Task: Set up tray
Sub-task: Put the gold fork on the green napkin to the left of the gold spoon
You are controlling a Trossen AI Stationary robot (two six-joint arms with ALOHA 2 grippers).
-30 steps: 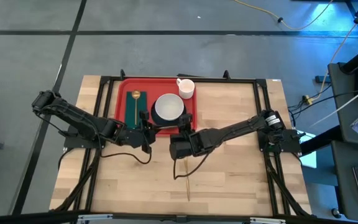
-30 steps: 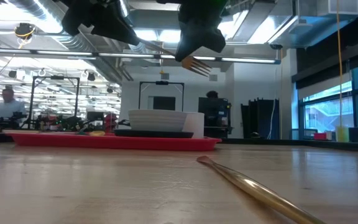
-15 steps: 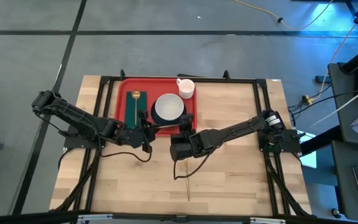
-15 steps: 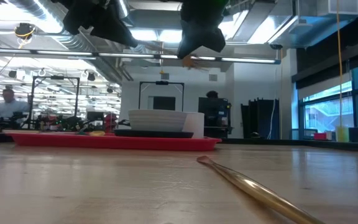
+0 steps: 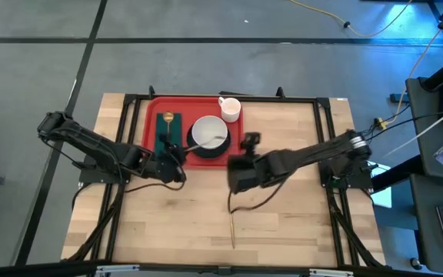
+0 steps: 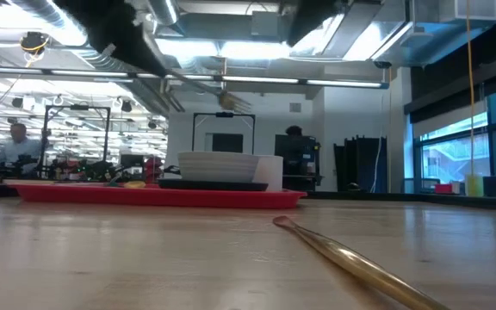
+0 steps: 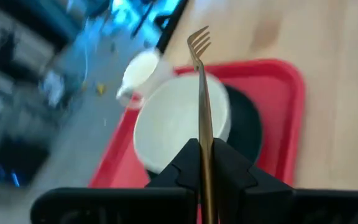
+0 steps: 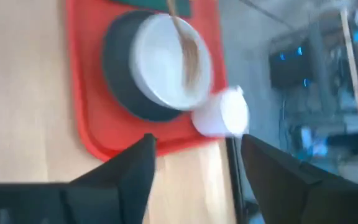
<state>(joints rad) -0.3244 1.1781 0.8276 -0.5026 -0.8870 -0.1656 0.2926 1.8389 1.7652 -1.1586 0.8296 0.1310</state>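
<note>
Left end effector (image 7: 202,163) clamped on gold metal fork (image 7: 202,106), held over white bowl (image 5: 208,133) on red plastic tray (image 5: 149,123). Right end effector (image 8: 191,163) released, beside tray over worktop (image 5: 283,223).

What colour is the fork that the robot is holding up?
The fork is gold, a shiny brass tone. It shows best in the left wrist view, held over the white bowl.

An open-plan lab: exposed ceiling ducts (image 6: 50,52), equipment racks (image 6: 76,129), concrete floor (image 5: 206,61).
</note>
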